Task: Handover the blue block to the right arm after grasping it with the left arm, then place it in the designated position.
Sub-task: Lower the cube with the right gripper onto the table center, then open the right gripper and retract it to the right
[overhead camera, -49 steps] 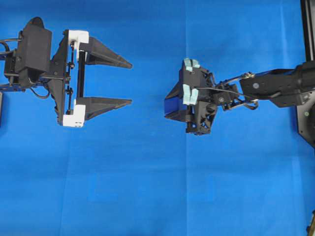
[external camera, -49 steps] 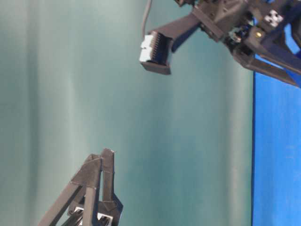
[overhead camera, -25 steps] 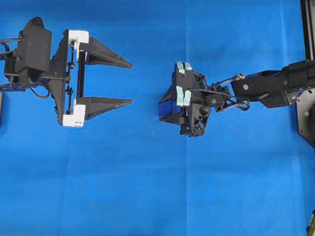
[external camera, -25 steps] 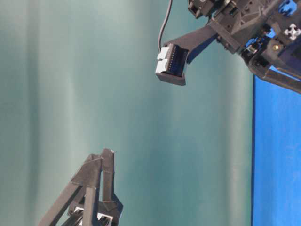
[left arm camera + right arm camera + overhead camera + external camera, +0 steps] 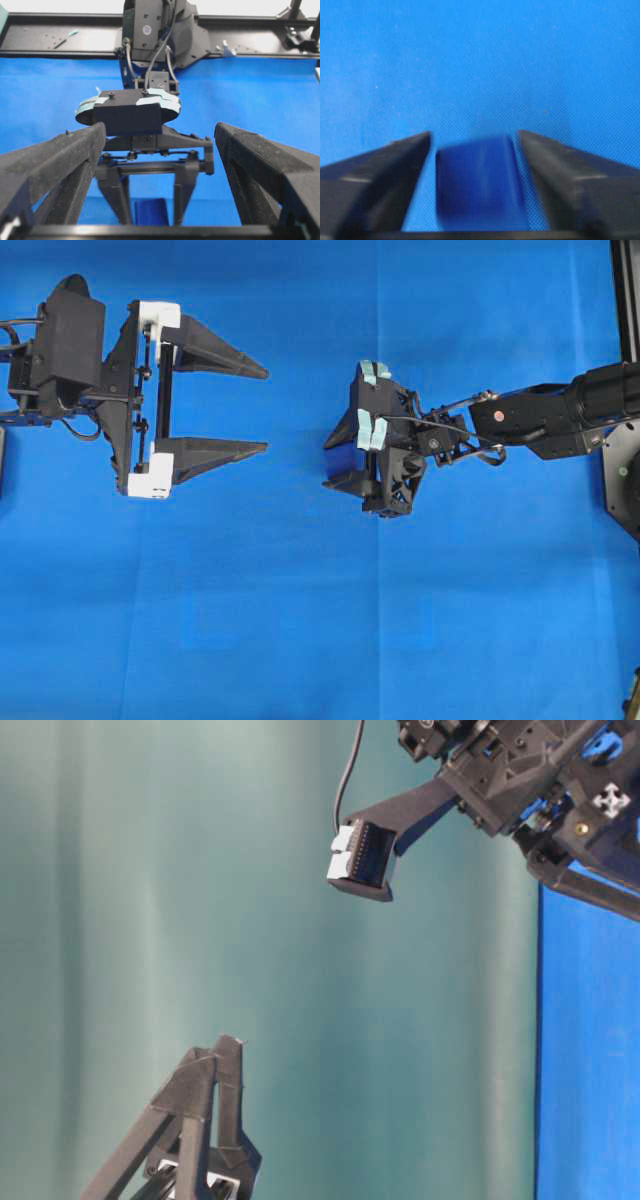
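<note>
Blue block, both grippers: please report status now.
Left gripper open, empty. Right gripper jaws apart, gaps either side of the block; block blurred between them, not gripped. Nothing else on the cloth nearby.

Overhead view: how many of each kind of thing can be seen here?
Black robot arms with pincers: 2, left arm and right arm
Small dark-blue cube block: 1
Blue cloth: 1
Total: 4
</note>
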You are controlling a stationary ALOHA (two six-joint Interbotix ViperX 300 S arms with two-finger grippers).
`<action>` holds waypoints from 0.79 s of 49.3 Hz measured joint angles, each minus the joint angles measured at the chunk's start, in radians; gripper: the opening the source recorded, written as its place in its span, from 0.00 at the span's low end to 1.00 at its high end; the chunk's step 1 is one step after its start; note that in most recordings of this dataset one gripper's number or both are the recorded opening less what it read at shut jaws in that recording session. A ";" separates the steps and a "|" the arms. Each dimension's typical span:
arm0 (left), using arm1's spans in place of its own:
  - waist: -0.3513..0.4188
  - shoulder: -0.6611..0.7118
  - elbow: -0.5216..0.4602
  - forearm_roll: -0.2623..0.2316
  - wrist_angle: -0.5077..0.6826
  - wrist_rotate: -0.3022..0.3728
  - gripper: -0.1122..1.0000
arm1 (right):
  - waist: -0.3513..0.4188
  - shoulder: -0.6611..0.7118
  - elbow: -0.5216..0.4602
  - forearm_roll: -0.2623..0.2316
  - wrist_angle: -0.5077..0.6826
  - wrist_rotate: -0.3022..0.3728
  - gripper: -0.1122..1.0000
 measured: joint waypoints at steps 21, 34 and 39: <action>0.002 -0.002 0.000 -0.002 0.000 0.000 0.94 | -0.002 -0.031 -0.002 0.003 0.015 0.003 0.81; 0.002 0.000 0.000 0.000 0.000 0.002 0.94 | 0.028 -0.175 -0.002 0.005 0.160 0.003 0.81; 0.002 -0.002 0.000 0.000 0.000 0.002 0.94 | 0.041 -0.247 -0.003 0.005 0.241 0.003 0.81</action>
